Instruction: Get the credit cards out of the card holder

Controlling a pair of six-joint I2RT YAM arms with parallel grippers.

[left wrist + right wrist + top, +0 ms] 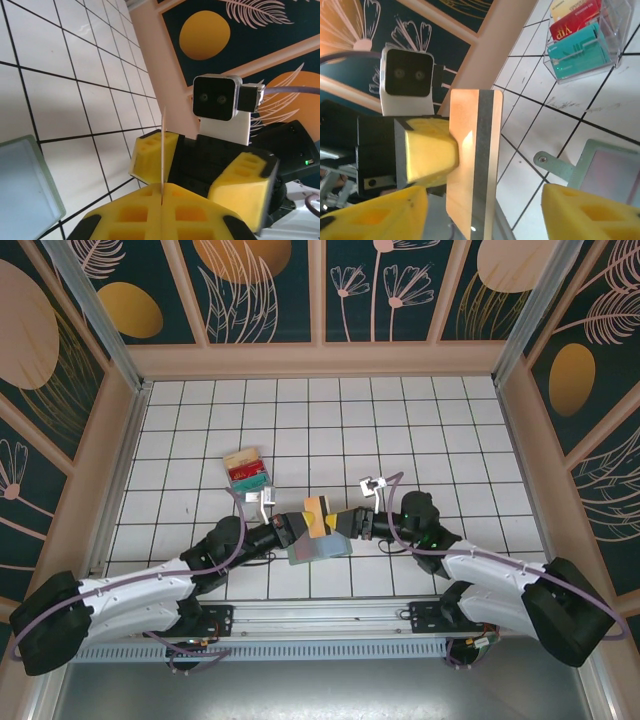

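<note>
The only writing that could be read was "VIP", in pale letters on a red card (pixel 572 22). It stood in a clear stand (pixel 246 468) on the tabletop (pixel 450 440), left of its middle, between a tan card (pixel 565 6) and a teal card (pixel 577 52). The print on the tan card was too small to make out.

The credit card (pixel 470 165) carried no legible marking. It was a stiff, pale orange rectangle with rounded corners and a grey stripe (pixel 485 150) running down its length near one long edge. It was out of the card holder and held upright in the air over the near middle of the tabletop, between the two arms. From the left wrist it showed edge-on as a thin pale line.

The left gripper (pixel 162 197) was clenched on the card, its yellow pads pressed flat on both faces. The right gripper (pixel 484 210) was released, with its yellow fingers spread wide on either side of the card and clear of it.

The card holder (pixel 318 545) lay flat on the tabletop close to the near edge, just beneath the grippers. It was grey-green, with a paler window panel and a small tab (pixel 547 161) bearing a snap.
</note>
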